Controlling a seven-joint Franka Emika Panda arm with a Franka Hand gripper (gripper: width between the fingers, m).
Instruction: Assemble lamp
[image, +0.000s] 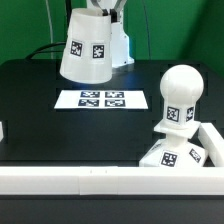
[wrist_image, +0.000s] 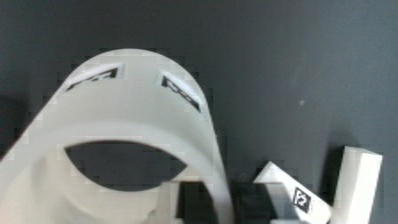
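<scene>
Black worktop (image: 40, 110) with a white rail (image: 70, 180) along its near edge and green behind. Above it the hand (image: 103, 8) holds the lamp's shade (image: 88, 47) in the air — the wrist view shows dark fingers (wrist_image: 192, 203) at the rim of the shade (wrist_image: 125, 130), one seemingly inside and one outside, pinching its wall. Beneath the hand lies the marker board (image: 102, 99). Off to the exterior view's right of the hand, well apart from it, the bulb (image: 179, 97) stands upright on the base (image: 172, 153) in the corner — both carry square tags
</scene>
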